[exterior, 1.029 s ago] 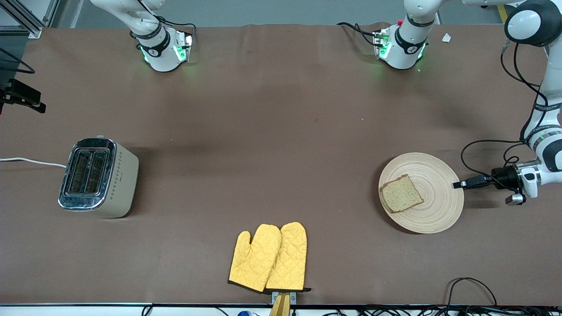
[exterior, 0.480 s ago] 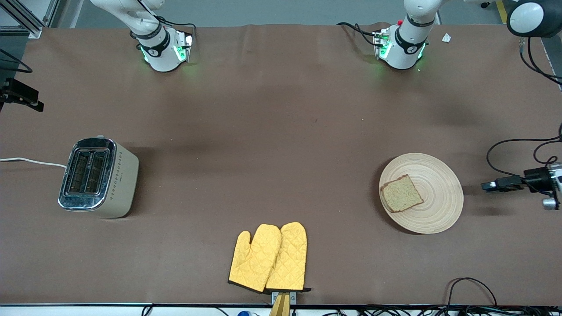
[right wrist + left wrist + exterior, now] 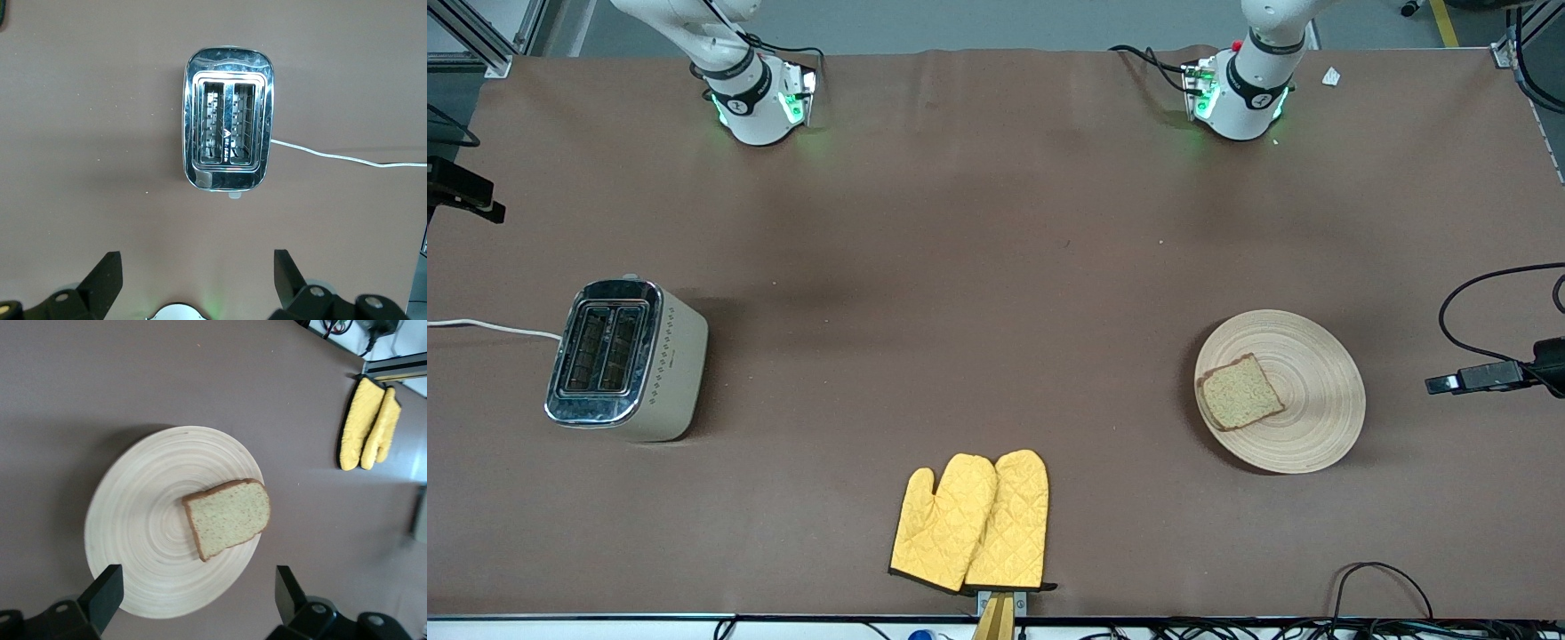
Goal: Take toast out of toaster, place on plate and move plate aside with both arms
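Brown table [image 3: 978,267] under even light, grey floor [image 3: 960,22] at its edge.

Even, bright overhead light; soft shadows lie beside the toaster [image 3: 627,358] and plate [image 3: 1316,427] on the table [image 3: 996,267]. Chrome glare shows in the right wrist view. Focus is sharp.

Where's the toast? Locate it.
The toast lies on the plate, on the part toward the oven mitts, at the left arm's end of the table.

the toast [image 3: 1240,392] lies on the plate [image 3: 1307,356], toward my left arm's end of the table. the toaster [image 3: 624,359] stands well apart at my right arm's end. the oven mitts [image 3: 971,522] lie between them, nearer the front camera.
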